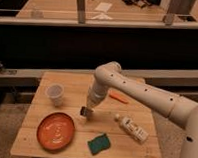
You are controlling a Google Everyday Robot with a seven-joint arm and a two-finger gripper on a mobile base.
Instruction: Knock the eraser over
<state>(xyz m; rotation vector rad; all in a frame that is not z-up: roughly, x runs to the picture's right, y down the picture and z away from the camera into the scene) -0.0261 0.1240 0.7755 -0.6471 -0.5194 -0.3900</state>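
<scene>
A small dark block, apparently the eraser (pixel 84 111), is held above the wooden table (pixel 39 135) near its middle. My gripper (pixel 87 111) hangs straight down from the white arm (pixel 142 93) and is closed on this block, holding it. The wrist hides part of the block, so whether it is upright or held flat cannot be told.
A clear plastic cup (pixel 55 94) stands at the back left. An orange plate (pixel 55 130) lies front left, a green sponge (pixel 98 143) front centre, and a white bottle (pixel 132 128) on its side to the right. An orange stick (pixel 118 98) lies behind the arm.
</scene>
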